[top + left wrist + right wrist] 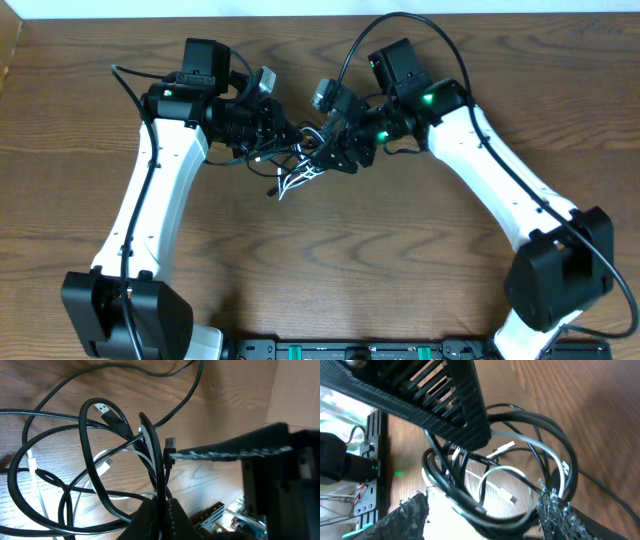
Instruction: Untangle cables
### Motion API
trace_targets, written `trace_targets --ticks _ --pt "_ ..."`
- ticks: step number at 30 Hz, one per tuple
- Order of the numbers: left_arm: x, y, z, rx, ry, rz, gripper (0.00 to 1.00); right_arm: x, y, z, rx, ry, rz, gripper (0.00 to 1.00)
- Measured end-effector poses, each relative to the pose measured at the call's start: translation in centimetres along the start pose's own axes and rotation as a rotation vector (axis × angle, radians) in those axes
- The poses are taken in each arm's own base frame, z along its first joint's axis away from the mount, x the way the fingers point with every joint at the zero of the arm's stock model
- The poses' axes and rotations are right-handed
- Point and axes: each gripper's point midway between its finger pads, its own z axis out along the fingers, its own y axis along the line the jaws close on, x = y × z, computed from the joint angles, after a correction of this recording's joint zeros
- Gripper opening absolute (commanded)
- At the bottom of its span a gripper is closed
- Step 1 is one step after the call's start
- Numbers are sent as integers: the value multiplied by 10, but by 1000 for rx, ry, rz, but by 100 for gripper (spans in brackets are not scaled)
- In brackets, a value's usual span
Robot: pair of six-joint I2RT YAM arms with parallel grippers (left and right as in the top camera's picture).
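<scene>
Left claw [159,519] fills the near edge of its view, apparently clamped on several black cable [84,440] strands, though the pinch itself is hidden. It probably anchors the knot. Right claw [485,505] gapes, fingers either side of the coil, likely set to take one loop and draw it clear. White cable [507,494] threads through the black loops. Tangle sits mid-bench [350,270], between both claws.

cables [297,178] clog centre, bare table [350,260] around
</scene>
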Motion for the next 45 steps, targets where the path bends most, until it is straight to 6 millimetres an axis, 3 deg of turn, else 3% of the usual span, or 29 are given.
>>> trace_targets --ticks 8,15,21,26,34,41,45 --pt "0 0 0 0 1 -1 7 7 -6 24 -103 -21 14 57" --pt "0 1 0 -4 -1 -1 8 12 -6 32 -156 -28 29 27" --pt "-1 1 0 -5 -4 -1 8 5 -2 25 -211 -77 28 1" --pt "-1 1 0 -3 -3 -1 7 1 -14 4 -233 -142 65 1" --pt "-1 0 0 0 -2 0 8 5 -51 -28 -169 -193 225 1" --pt "0 1 0 -2 -1 -1 7 42 -111 -35 153 -81 601 1" --pt "-1 2 0 -11 -4 -1 7 63 -135 -43 329 -39 762 1"
